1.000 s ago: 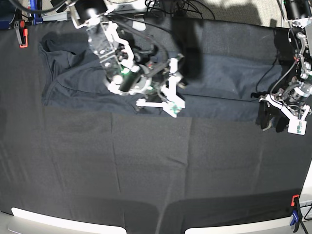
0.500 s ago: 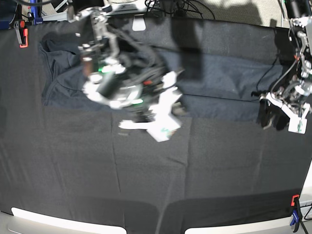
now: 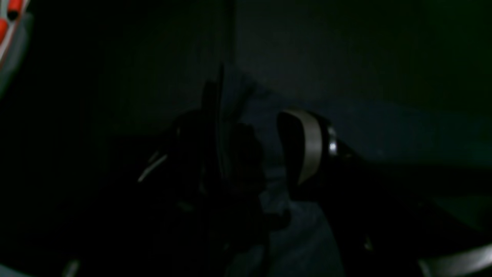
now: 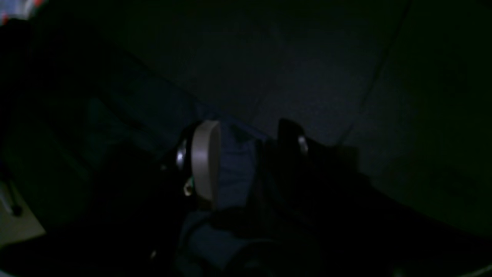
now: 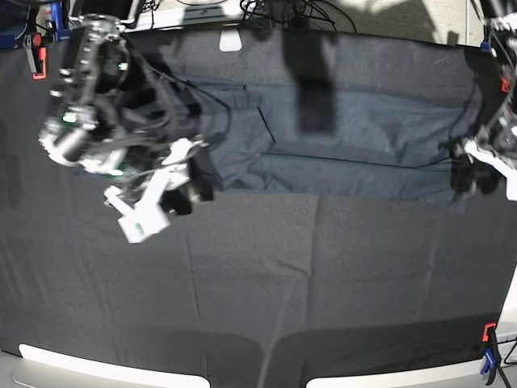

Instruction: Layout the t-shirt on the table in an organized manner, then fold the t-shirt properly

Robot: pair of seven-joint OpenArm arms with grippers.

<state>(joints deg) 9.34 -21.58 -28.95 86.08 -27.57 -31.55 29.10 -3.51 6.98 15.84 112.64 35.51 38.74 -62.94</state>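
The dark t-shirt (image 5: 347, 137) lies stretched wide across the back half of the black table (image 5: 323, 283). In the base view my right gripper (image 5: 198, 182) sits at the shirt's left part with a fold of cloth lying beside its fingers. The right wrist view shows it (image 4: 246, 154) part open over bluish shirt fabric (image 4: 236, 165) beside a grey pad (image 4: 205, 161). My left gripper (image 5: 468, 174) is at the shirt's right end. In the dim left wrist view it (image 3: 271, 154) has shirt cloth (image 3: 292, 231) in the narrow gap beside its pad (image 3: 309, 146).
An orange clamp (image 5: 36, 61) holds the cloth at the back left corner, and an orange and blue clamp (image 5: 489, 343) at the front right. Cables (image 5: 283, 12) run along the back edge. A white rim (image 5: 81, 360) shows along the front.
My right arm has swung left and slightly toward the front, leaving a fold of shirt near the middle. My left gripper has shifted right and back, and the shirt's right end followed.
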